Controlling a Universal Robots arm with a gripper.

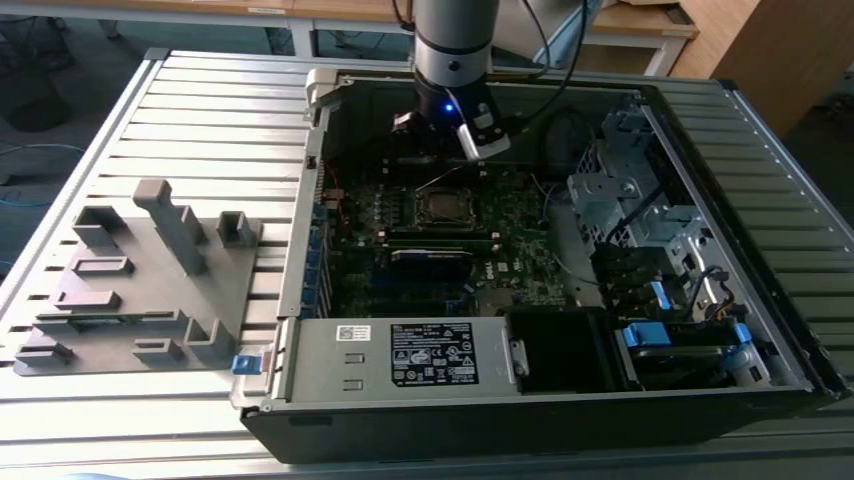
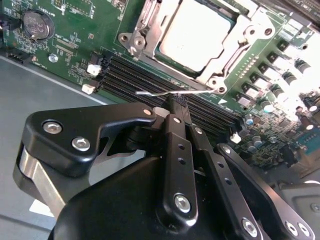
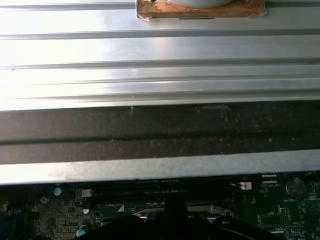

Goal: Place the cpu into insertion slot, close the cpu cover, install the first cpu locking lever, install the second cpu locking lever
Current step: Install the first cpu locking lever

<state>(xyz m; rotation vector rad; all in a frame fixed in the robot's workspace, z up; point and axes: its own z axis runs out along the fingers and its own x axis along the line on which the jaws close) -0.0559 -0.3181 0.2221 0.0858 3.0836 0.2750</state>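
Cpu [image 2: 192, 30], a dull silver flat square, sits in the insertion slot [image 1: 441, 207] on the green motherboard [image 2: 75, 30], framed by the silvery stamped cpu cover [image 2: 239, 39]. A thin bright wire locking lever [image 2: 155, 93] lies lengthwise over the black ribbed memory slots [image 2: 135, 75], just beside the socket. The black gripper [image 2: 176, 102] has its jaws pinched narrow, tips at that wire.

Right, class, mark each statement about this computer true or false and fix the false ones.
1. The cpu lies loose outside the computer case. False: it sits on the green motherboard inside.
2. The cpu cover lies flat around the cpu. True.
3. The claw is by a thin wire lever. True.
4. The computer case has its side panel on. False: it is open, boards showing.
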